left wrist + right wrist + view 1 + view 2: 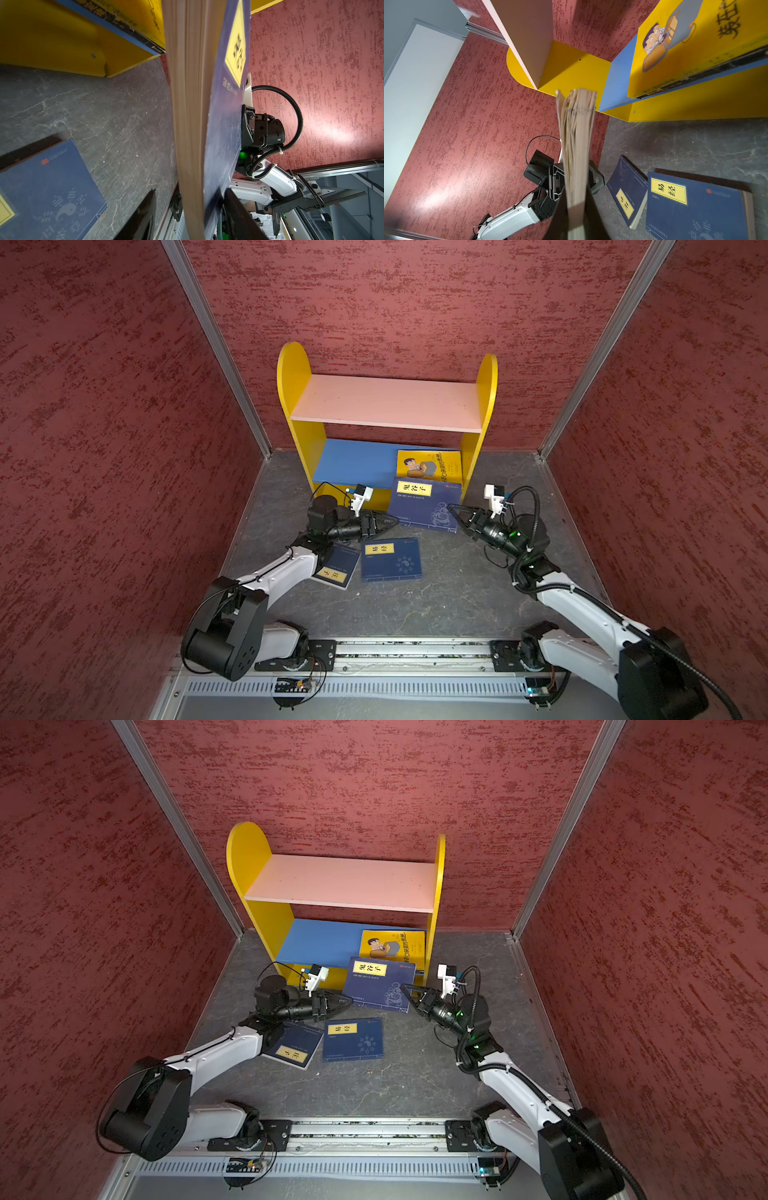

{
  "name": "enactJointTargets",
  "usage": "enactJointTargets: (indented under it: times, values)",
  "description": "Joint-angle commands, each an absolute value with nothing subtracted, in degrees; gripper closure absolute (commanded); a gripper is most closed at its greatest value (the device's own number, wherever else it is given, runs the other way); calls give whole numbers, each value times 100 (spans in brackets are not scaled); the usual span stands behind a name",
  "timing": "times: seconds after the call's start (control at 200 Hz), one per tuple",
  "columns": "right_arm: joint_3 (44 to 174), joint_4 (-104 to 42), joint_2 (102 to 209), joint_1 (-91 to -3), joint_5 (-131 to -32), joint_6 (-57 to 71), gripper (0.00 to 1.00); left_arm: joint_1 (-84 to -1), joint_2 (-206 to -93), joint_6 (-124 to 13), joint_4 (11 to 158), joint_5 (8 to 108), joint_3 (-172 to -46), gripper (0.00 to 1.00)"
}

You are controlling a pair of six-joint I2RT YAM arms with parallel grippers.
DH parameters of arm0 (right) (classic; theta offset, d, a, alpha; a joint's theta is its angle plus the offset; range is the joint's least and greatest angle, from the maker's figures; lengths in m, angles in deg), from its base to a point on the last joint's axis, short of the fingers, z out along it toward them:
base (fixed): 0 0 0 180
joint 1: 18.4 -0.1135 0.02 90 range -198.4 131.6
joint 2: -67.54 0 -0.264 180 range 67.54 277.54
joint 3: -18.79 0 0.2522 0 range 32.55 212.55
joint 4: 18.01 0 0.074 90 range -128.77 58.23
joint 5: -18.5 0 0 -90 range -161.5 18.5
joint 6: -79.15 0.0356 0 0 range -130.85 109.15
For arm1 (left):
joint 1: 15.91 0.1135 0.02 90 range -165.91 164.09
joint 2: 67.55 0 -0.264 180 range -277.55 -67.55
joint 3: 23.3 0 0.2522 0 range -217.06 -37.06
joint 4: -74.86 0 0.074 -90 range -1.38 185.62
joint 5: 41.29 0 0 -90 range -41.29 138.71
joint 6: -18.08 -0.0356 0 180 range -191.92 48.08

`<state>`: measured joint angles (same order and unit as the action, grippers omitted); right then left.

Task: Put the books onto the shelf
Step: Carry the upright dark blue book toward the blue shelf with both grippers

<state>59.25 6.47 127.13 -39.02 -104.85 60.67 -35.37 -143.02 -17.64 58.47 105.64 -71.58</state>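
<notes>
Both top views show a dark grey marbled bench (415, 614) boxed by red textured walls (415, 302). The shelf (293, 377) stands at the back, with the yellow book (430, 466) on its blue board. The right gripper (452, 509) pinches the raised navy book (424, 506); the left gripper (392, 523) straddles its opposite edge, jaws apart. Nearby lie two flat navy books (390, 560).

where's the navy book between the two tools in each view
Top view: held navy book centre, before the shelf.
Top view: centre too.
Left wrist: cover and page edge, middle.
Right wrist: page edge, middle.
Landmark: flat navy book with swirl emblem, in all four.
</notes>
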Motion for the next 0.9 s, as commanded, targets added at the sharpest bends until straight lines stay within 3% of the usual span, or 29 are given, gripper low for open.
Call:
enactJointTargets:
  times: [0.0,0.17,0.466,0.571,0.681,0.791,0.892]
  values:
    - [5892,1185,12678,-3869,-10604,6175,89,-3538,-14295,-1605,5373,10637,-7255,50]
    - [5901,1199,12687,-3844,-10632,6187,88,-3464,-14236,-1573,5339,10568,-7266,77]
    - [6003,1167,12867,-3825,-10559,6140,87,-3329,-14199,-1361,5123,10489,-7244,93]
    - [6222,1009,12984,-3828,-10458,5971,81,-3286,-14209,-1305,5119,10429,-7331,98]
    - [6601,278,13020,-3827,-10167,5503,60,-3215,-14250,-1277,5215,10316,-7508,100]
    - [7045,-620,13062,-3826,-9613,4894,28,-3104,-14386,-1251,5250,10239,-7741,100]
    - [7416,-1283,13181,-3828,-9202,4452,19,-3031,-14648,-1164,5281,10231,-8112,100]
